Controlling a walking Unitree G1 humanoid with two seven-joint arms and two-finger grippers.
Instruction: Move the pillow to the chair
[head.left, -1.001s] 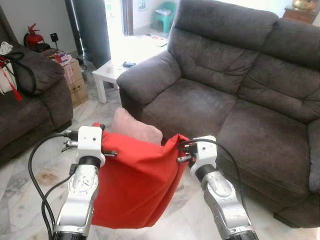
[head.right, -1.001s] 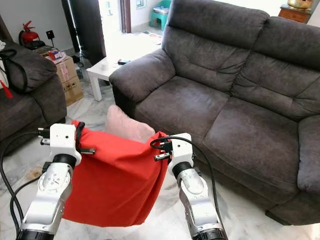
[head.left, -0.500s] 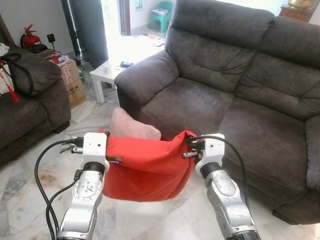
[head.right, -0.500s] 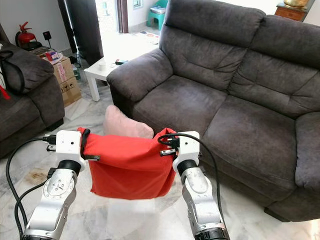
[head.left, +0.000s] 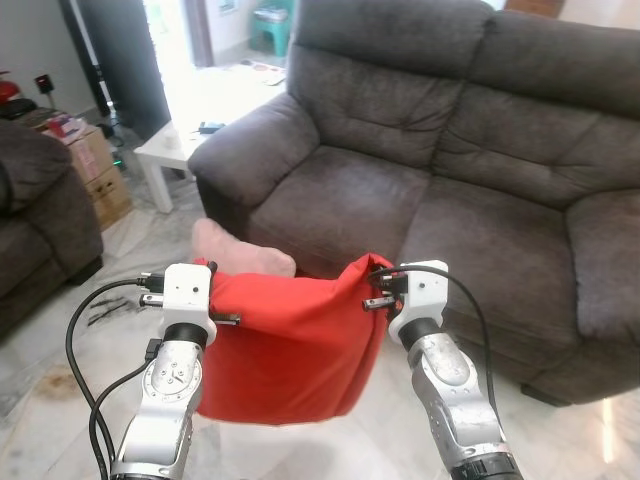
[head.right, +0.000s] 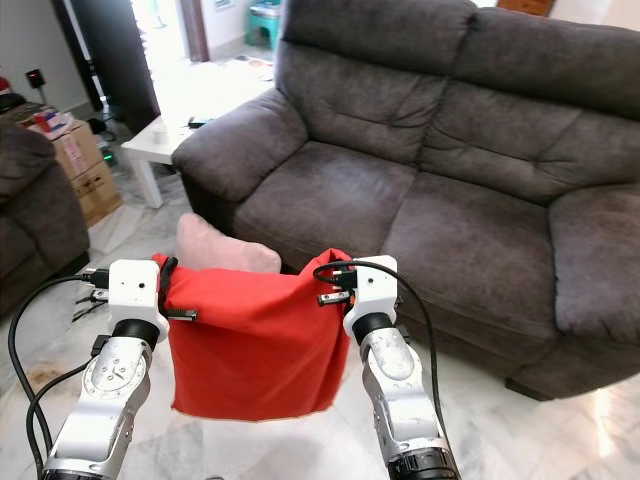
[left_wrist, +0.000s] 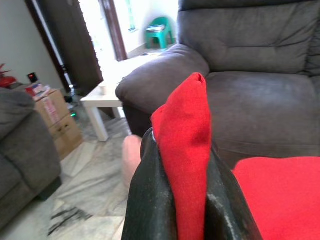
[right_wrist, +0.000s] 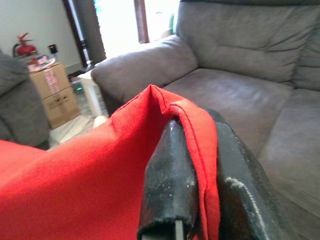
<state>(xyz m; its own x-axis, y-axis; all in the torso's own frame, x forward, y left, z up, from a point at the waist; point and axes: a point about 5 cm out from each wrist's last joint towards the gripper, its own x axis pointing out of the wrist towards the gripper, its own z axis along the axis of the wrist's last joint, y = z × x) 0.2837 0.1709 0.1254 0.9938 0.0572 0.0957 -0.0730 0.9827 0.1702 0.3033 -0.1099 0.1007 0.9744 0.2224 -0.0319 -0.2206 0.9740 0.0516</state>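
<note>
While each pincer pinches a top corner, the red pillow (head.left: 290, 350) hangs limp, creased.

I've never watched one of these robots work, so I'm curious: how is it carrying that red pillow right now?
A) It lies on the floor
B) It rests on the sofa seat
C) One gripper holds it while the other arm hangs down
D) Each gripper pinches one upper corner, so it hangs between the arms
D: the left gripper and the right gripper each clamp an upper corner of the red pillow, which hangs between them in front of the grey sofa.
</note>
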